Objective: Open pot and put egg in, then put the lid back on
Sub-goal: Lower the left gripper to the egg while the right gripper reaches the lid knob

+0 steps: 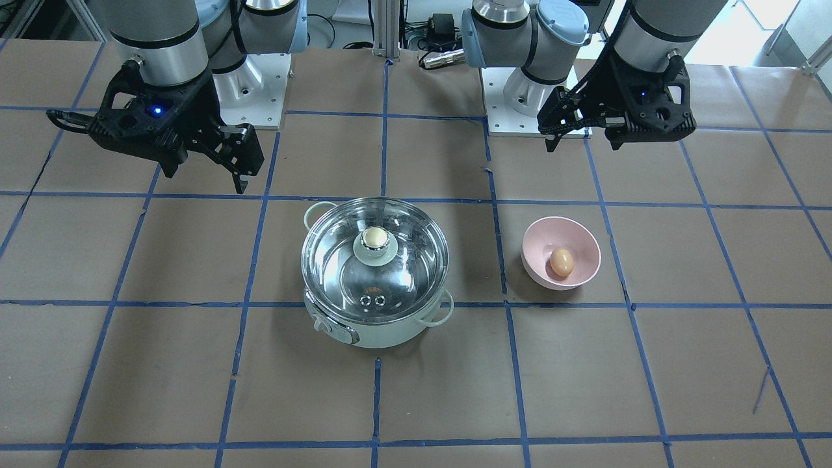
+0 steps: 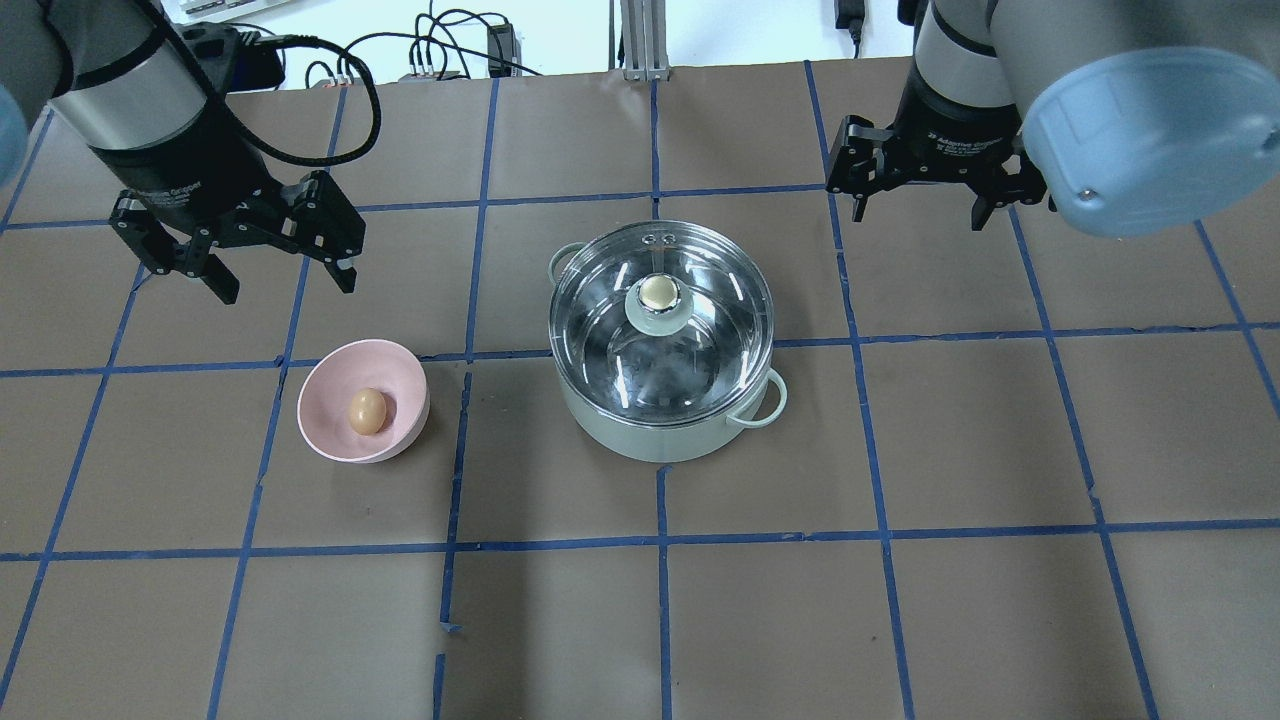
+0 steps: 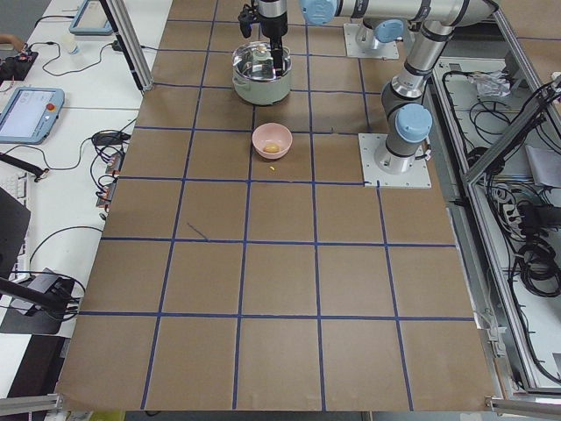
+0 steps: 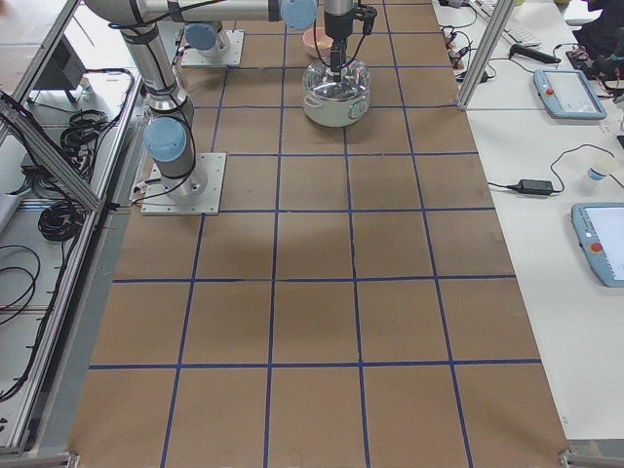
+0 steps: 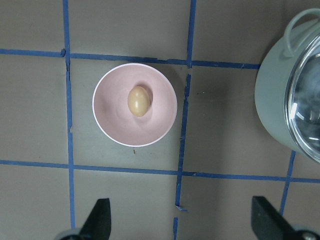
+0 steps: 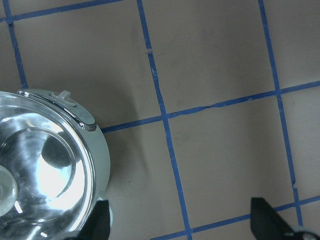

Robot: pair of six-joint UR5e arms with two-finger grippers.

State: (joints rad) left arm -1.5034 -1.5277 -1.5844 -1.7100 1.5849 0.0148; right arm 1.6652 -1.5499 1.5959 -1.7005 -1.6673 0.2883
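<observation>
The pale mint-green pot (image 1: pixel 383 333) stands mid-table with the clear glass lid (image 1: pixel 338 260) on it, beige knob (image 1: pixel 373 238) up. It also shows from overhead (image 2: pixel 650 445), lid (image 2: pixel 610 345) in place. The tan egg (image 1: pixel 562 262) lies in a pink bowl (image 1: pixel 539 229) beside the pot; the left wrist view shows the egg (image 5: pixel 138 101) in the bowl (image 5: pixel 112 127). My left gripper (image 2: pixel 285 280) hangs open and empty behind the bowl. My right gripper (image 2: pixel 920 215) hangs open and empty behind and right of the pot. The right wrist view shows the pot's rim and dial (image 6: pixel 65 97).
Brown table paper with a blue tape grid (image 2: pixel 660 540). The two arm bases (image 1: pixel 520 97) stand at the robot's edge of the table. Cables and tablets (image 3: pixel 31 110) lie on side benches off the table.
</observation>
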